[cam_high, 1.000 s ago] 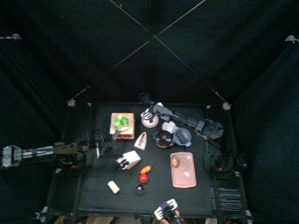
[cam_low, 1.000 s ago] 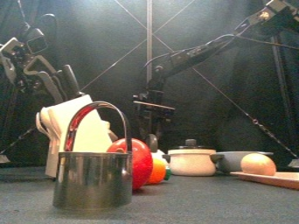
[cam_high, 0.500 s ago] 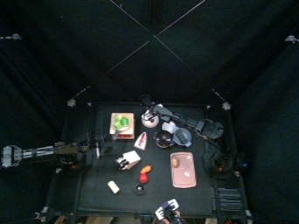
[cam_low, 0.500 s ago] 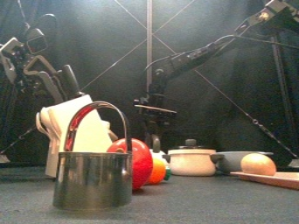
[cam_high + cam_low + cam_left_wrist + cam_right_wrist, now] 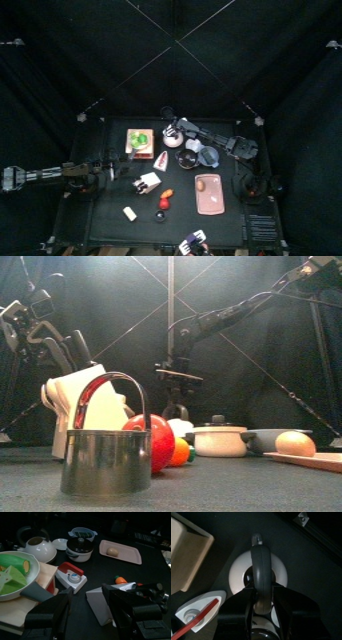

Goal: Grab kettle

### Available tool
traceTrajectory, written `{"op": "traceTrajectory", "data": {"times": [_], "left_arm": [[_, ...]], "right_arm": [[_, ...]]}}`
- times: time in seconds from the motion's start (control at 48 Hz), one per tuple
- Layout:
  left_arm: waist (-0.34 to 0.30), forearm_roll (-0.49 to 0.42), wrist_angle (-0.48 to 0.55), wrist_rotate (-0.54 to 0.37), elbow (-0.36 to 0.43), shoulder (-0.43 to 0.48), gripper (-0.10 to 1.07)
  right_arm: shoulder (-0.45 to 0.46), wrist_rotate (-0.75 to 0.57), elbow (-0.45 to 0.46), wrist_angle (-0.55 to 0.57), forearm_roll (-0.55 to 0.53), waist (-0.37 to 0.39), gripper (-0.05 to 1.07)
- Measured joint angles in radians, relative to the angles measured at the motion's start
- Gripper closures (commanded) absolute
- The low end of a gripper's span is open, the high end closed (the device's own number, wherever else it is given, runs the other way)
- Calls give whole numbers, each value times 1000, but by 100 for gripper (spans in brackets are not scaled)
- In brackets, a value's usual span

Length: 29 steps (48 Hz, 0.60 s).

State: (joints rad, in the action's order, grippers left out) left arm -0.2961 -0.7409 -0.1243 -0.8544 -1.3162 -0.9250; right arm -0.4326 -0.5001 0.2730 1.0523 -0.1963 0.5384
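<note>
While the right tool hangs directly over the kettle, its 2 jaws stand to either side of the dark arched handle, near the top of the arch; whether they press the handle yet or sit just clear of it cannot be told from the wrist view. The kettle is a small, rounded, pale body at the far side of the desk, just beside the wooden board that carries a pan of green vegetables, with a red-and-white iron-shaped toy and a dark bowl near it. From its look it is probably a light toy or small ceramic piece: stiff, smooth and somewhat slippery on the round belly, so the belly is a poor place to pinch. The handle is the sensible hold, taken at its top middle so the body hangs level and does not swing or tip toward the spout. A thin glossy handle could twist in the jaws, so a firm, centred squeeze seems wise. The left tool rests wide open at the desk's left side, holding nothing.
</note>
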Motion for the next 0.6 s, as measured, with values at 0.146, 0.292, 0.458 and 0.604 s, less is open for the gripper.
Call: {"op": "traceTrajectory", "data": {"times": [0.146,0.292,0.458,0.604], "left_arm": [[0,0,0,0,0,0,11],[0,0,0,0,0,0,11],[-2,0,0,0,0,0,11],[0,0,0,0,0,0,11]], "right_arm": [[21,2,0,0,2,-2,36],[21,2,-3,2,3,-2,36],[21,3,-3,2,3,-3,36],[23,3,-3,2,3,-3,36]]}}
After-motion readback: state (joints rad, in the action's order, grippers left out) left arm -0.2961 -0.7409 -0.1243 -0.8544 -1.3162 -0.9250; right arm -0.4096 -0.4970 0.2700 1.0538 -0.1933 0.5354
